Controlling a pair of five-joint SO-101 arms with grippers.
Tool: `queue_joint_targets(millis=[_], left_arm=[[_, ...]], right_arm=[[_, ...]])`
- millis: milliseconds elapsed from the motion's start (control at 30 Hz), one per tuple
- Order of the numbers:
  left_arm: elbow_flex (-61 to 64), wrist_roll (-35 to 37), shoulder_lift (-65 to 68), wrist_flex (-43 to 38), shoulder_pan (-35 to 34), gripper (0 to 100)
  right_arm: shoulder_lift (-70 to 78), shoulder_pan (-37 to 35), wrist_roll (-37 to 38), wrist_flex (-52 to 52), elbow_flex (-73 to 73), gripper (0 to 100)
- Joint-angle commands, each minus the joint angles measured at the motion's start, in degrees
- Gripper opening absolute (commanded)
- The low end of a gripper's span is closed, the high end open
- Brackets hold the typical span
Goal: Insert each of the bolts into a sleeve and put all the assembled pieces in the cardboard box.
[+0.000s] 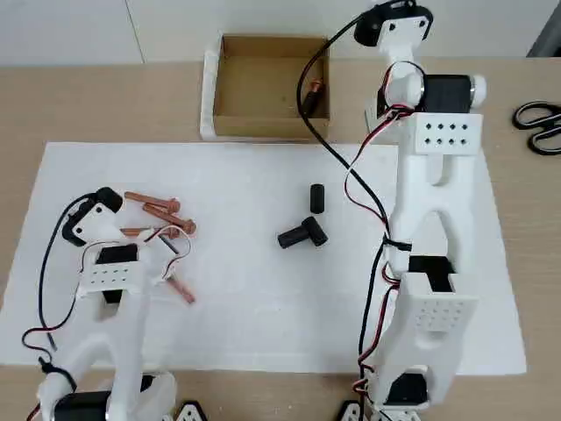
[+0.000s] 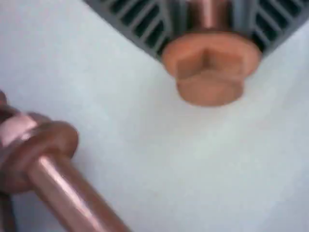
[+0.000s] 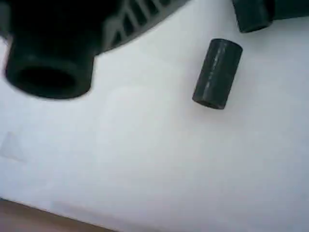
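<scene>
A: Progress, quick?

B: Early. The brown open cardboard box (image 1: pixel 263 96) at the far edge of the table seems to hold one copper-and-black piece (image 1: pixel 314 91). It is probably an assembled one, but a cable crosses it, so I'm not certain.

A: Grippers?

B: The left gripper (image 2: pixel 210 12) is clamped on a copper-coloured metal bolt with a hex flange head (image 2: pixel 210 67). Its shank sits between the ribbed pads and its head is just over the white paper sheet (image 2: pixel 120 96). The right gripper (image 3: pixel 72 29) looks closed around a black cylindrical sleeve (image 3: pixel 48 70), bore towards the camera. The two are not joined yet.

A: What's left?

B: Most of it. Loose copper bolts (image 1: pixel 162 208) lie in a cluster on the sheet beside the left arm, with one more bolt (image 1: pixel 181 290) nearer its base. As for loose black sleeves, there's one (image 1: pixel 317 197) mid-sheet and a touching pair (image 1: pixel 302 235) close by. All of them need mating and boxing.

A: Any text or brands?

B: None readable on the box, arms or parts.
</scene>
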Motion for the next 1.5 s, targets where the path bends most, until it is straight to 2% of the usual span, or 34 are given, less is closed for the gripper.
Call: queue_joint_targets(millis=[0,133,233,433,567,700,1067,1167,1300,1467], left_arm=[[0.0,-0.1,-0.4,-1.3,-0.1,1],[-0.4,-0.8,-0.9,-1.1,0.0,1],[-3.8,-6.7,-0.9,1.9,0.0,1],[-22.7,-18.1,-0.9,22.9,-0.1,1],[-36.7,-19.2,-0.9,34.7,-0.1,1],[-45.8,-19.2,-0.9,41.7,-0.1,1],[-62.9,-19.4,-1.0,50.3,0.4,1],[-66.0,-20.4,-1.9,50.6,3.7,1],[-66.4,-21.4,-9.8,50.3,10.8,1],[-66.3,-21.4,-17.8,49.9,16.5,1]], right_arm=[[-3.7,0.0,-0.8,-0.7,-0.4,0.4],[-3.8,0.0,-0.8,-0.7,-0.4,0.4],[-3.9,0.0,-0.8,-0.7,-0.4,0.4],[-4.2,0.0,-0.7,-0.7,-0.4,0.6],[-4.4,-1.1,-0.6,-0.7,-0.7,0.7],[-7.8,-2.8,-0.6,-0.4,-0.7,0.5],[-33.1,-5.8,-0.3,-0.2,-0.3,0.4],[-39.6,-7.3,-0.3,-0.1,-0.3,0.4],[-46.9,-7.5,-0.3,-0.1,1.1,0.4],[-59.6,-7.6,-0.4,-0.2,15.7,0.4]])
